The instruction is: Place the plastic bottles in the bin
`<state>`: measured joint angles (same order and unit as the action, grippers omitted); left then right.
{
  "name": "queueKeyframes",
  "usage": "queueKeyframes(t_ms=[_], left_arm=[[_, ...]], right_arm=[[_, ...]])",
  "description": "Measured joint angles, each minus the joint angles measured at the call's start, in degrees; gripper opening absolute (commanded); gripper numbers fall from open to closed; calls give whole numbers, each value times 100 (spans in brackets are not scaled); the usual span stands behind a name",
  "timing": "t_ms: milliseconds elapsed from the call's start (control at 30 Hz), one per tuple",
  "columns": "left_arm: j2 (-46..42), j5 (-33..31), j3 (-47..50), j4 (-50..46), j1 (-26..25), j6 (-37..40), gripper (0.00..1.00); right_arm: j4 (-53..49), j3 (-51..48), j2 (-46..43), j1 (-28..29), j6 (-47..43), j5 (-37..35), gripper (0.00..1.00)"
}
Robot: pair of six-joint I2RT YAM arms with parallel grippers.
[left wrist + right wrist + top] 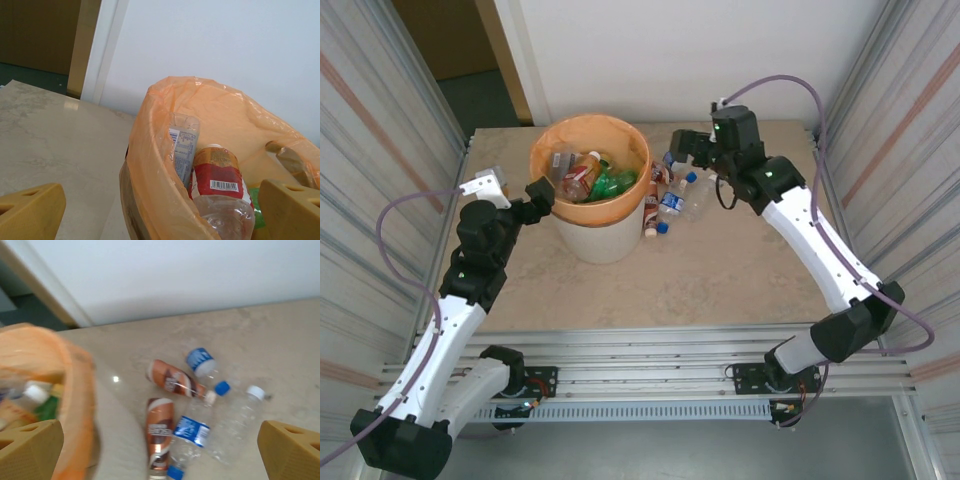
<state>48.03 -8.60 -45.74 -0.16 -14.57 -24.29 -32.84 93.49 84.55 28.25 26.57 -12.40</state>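
Plastic bottles (pixel 192 430) lie clustered on the tabletop (pixel 720 270) beside the bin (pixel 590 240), with others inside it. The right gripper (pixel 160 450) hangs above the cluster, spread wide and empty. The left gripper (pixel 160 220), equally wide and empty, hovers at the bin's rim. A pick looks due: lower the right gripper astride one bottle.

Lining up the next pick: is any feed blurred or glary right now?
Right wrist view: blurred, the loose bottles and bin rim look soft, with one small glint on the table. Left wrist view: sharp, the red-label bottle has a crisp barcode. Top view: clear, evenly lit.
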Motion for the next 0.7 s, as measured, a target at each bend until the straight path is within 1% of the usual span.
queueKeyframes(t_ms=[133, 333, 533, 700], left_arm=[[0, 2, 0, 0, 0, 0, 99], [0, 0, 0, 0, 0, 0, 99], [0, 0, 0, 0, 0, 0, 99], [0, -2, 0, 0, 0, 2, 99]], right_arm=[[-50, -422, -66, -466, 297, 177, 98], [-168, -828, 122, -846, 599, 527, 98], [-192, -866, 909, -1117, 782, 946, 98], [-227, -844, 1676, -1222, 866, 1215, 98]])
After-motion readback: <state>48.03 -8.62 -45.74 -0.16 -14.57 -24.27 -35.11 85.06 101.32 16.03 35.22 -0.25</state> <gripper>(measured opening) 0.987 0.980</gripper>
